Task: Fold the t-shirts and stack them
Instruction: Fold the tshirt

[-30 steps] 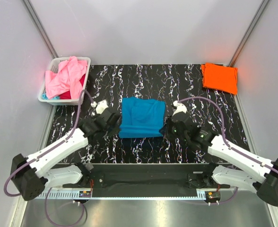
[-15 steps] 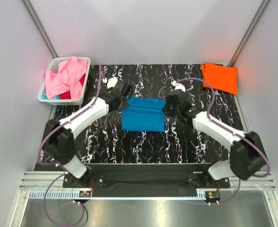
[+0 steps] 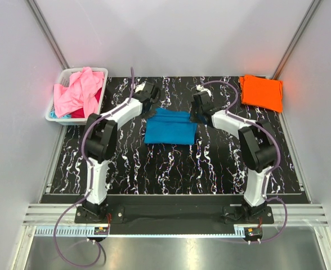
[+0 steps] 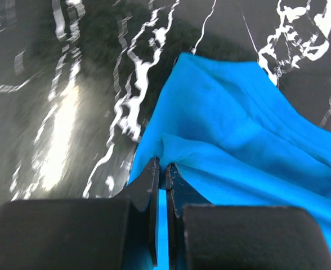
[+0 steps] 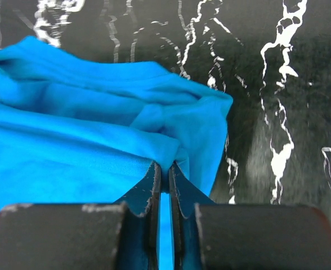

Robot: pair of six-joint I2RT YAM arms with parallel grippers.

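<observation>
Left gripper point(image 4: 161, 169) and right gripper point(image 5: 163, 169) pinch the bright teal-blue cloth t-shirt point(image 3: 170, 129) at its ten and two o'clock corners. Recommended: set both corners down level, edges aligned.

The overhead camera looks down from 6 o'clock across the whole table point(image 3: 171, 163); both wrist cameras sit close over the teal-blue t-shirt point(image 3: 170, 128), shared by all views.

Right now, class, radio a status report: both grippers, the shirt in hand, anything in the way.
Left gripper shut on teal t-shirt, left edge. Right gripper shut on its right edge. Nothing in the way; orange t-shirt folded far right.
</observation>
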